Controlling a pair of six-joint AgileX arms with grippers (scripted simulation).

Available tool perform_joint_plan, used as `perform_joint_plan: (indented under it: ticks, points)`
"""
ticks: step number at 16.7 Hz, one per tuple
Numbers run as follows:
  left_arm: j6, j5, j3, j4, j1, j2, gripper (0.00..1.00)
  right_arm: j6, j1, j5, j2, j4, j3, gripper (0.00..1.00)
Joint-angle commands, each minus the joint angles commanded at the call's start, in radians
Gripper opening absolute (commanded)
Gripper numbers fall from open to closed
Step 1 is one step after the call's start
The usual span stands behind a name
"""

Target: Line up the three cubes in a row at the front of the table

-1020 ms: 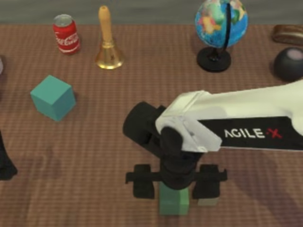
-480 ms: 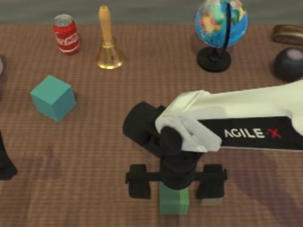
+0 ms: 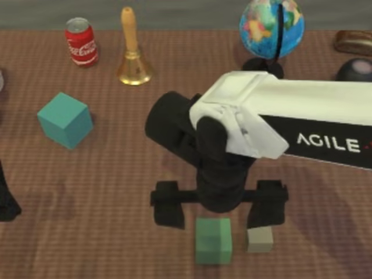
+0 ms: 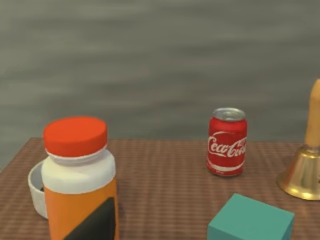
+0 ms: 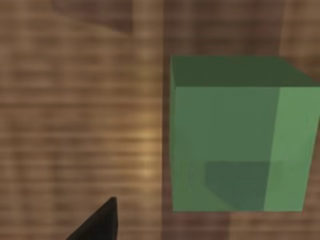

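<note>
Hovering above the front of the tabletop, the right tool has its two black fingers spread wide apart with nothing between them. The green cube rests on the tabletop just in front of the tool, roughly centred under the gap between the fingers and clear of both. The beige cube sits just beside the green cube on its right, a narrow gap between them, close in front of the tool's right finger. Both cubes lie in line along the front edge.

Right wrist view: the green cube takes up much of the right half of the frame, flat on the ribbed surface, with one dark fingertip showing at the edge and apart from the cube.

The teal cube is on the left side of the tabletop, well apart from the other two and from the right tool, turned at an angle to the table edges. It also shows in the left wrist view, near a red can.

The left arm shows only as a dark shape at the left edge in the top view; cannot tell the state of its tool.

Along the back: can, brass bell, globe, dark ball at the right edge. The left wrist view adds an orange-capped bottle in front of a white bowl.
</note>
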Motion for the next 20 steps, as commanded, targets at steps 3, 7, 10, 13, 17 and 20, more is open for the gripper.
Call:
perform_joint_plan:
  ticks: [3, 7, 10, 13, 17, 20]
  points:
    - [0.0, 0.0, 0.0, 0.0, 0.0, 0.0, 1.0, -0.001, 0.0, 0.0, -0.006, -0.008, 0.006, 1.0]
    - [0.008, 0.007, 0.03, -0.028, -0.01, 0.028, 1.0, -0.016, -0.016, 0.01, -0.028, 0.006, -0.016, 1.0]
    - [0.041, 0.027, 0.15, -0.14, -0.043, 0.146, 1.0, -0.071, -0.06, 0.044, -0.131, 0.054, -0.089, 1.0]
    - [0.093, 0.051, 0.368, -0.317, -0.085, 0.359, 1.0, -0.158, -0.136, 0.087, -0.316, 0.136, -0.213, 1.0]
    - [0.181, 0.075, 0.761, -0.606, -0.138, 0.772, 1.0, -0.313, -0.28, 0.139, -0.666, 0.285, -0.451, 1.0]
    - [0.252, 0.083, 1.075, -0.829, -0.168, 1.133, 1.0, -0.445, -0.407, 0.161, -0.965, 0.416, -0.666, 1.0]
